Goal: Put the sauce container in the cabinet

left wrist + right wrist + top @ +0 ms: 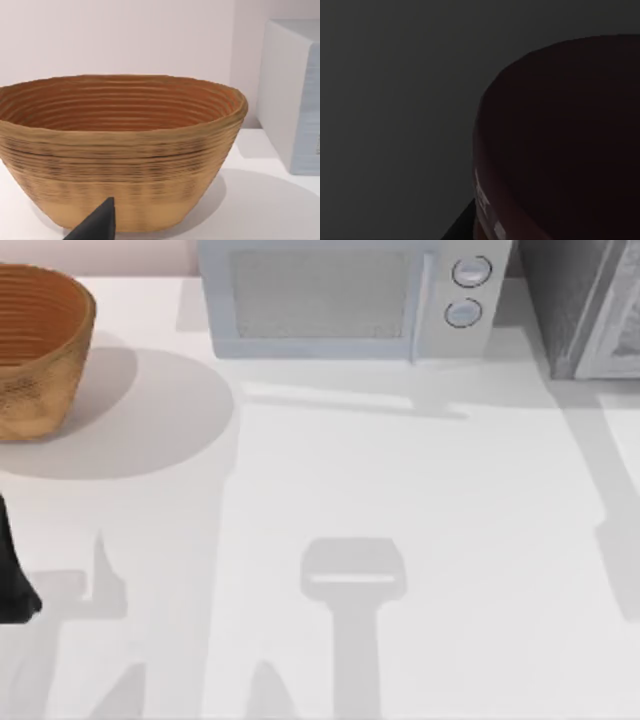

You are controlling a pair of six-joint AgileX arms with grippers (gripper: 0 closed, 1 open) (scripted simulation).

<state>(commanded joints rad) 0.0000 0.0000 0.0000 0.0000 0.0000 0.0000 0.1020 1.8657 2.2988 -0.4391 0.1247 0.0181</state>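
The right wrist view is dim. In it the sauce container (560, 145) sits very close to the camera, its dark maroon lid seen against a grey surface. The cabinet (566, 300), grey and speckled, stands at the table's back right corner, with its lighter framed door panel (622, 320) at the top view's right edge. My left gripper (12, 585) is parked at the table's left edge, in front of the woven basket; its black tip (97, 226) shows in the left wrist view.
A woven basket (40, 350) (120, 150) stands at the back left. A white microwave (345, 300) (292, 95) with two round knobs stands at the back middle. Shadows of the arms fall across the white table (400, 470).
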